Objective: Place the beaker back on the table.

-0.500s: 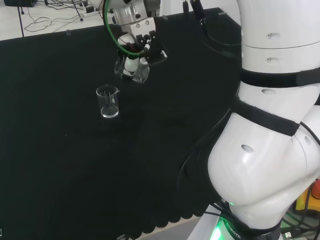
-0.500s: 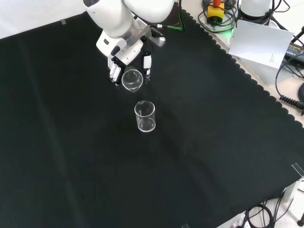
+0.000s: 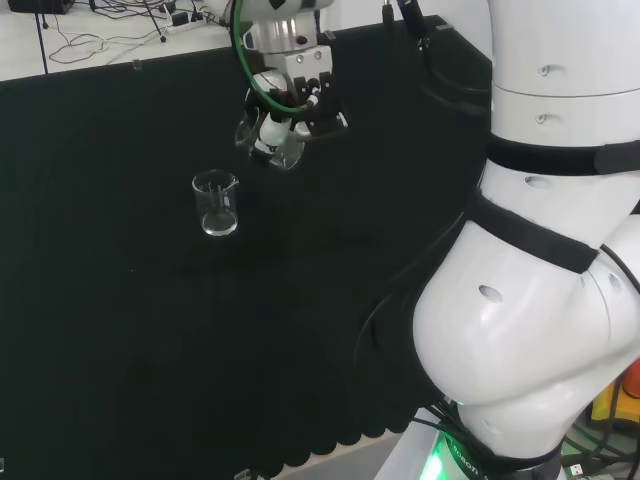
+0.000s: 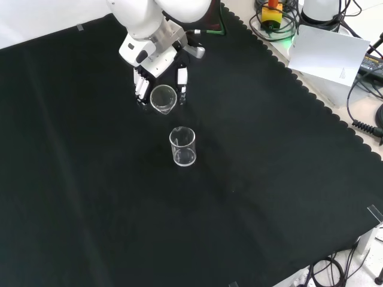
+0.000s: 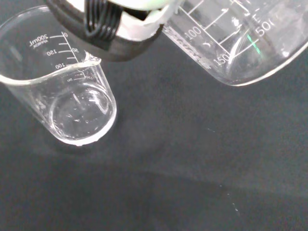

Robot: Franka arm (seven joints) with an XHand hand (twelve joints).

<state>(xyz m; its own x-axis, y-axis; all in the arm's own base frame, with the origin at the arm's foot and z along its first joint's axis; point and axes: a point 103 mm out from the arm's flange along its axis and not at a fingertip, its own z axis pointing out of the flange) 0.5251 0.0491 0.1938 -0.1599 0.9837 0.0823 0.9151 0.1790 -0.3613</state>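
Now the hand (image 4: 157, 78) grips a clear beaker (image 4: 163, 98), its fingers (image 4: 140, 88) and thumb curled round the glass on either side. In the front view the beaker sits tilted in the grasp, mouth turned toward the camera, above the black cloth (image 4: 269, 179) and not touching it. In the head view the hand (image 3: 290, 95) hangs below the white wrist with the beaker (image 3: 278, 150) under it, tipped.

A second beaker (image 4: 182, 146) stands upright on the cloth, apart from the held one. In the front view it is just below the hand, nearer the camera; in the head view it (image 3: 215, 203) stands to the left of the hand and a little nearer. Its spout points toward the hand in the front view.

From the wrist, the held beaker (image 5: 240, 43) shows close and large, with white scale marks on its wall, and the second beaker (image 5: 67, 101) stands on the cloth (image 5: 192, 168) with its base down. It looks empty. A dark ribbed part of the hand (image 5: 103, 24) crosses between them.
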